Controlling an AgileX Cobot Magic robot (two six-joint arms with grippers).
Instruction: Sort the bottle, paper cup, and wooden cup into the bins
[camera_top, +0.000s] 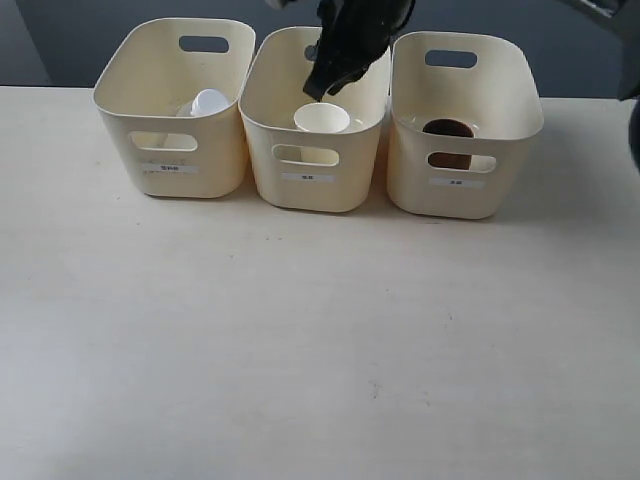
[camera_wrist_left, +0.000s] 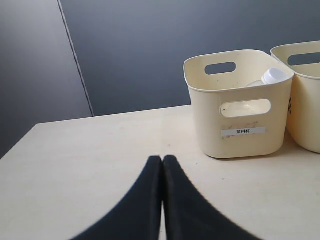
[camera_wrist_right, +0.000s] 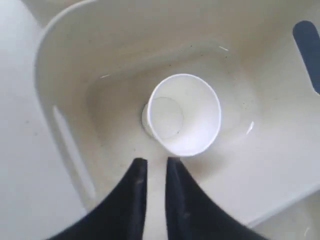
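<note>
All three look sorted, the bottle (camera_top: 209, 101), paper cup (camera_top: 321, 117) and seemingly the wooden cup (camera_top: 447, 130) binned — right gripper (camera_wrist_right: 156, 161) barely parted, empty — left gripper (camera_wrist_left: 162, 158) closed

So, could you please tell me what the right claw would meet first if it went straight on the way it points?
Most likely the paper cup in the middle bin, just ahead of the right claw; depth is unclear, so it might touch the bin floor beside it instead.
</note>
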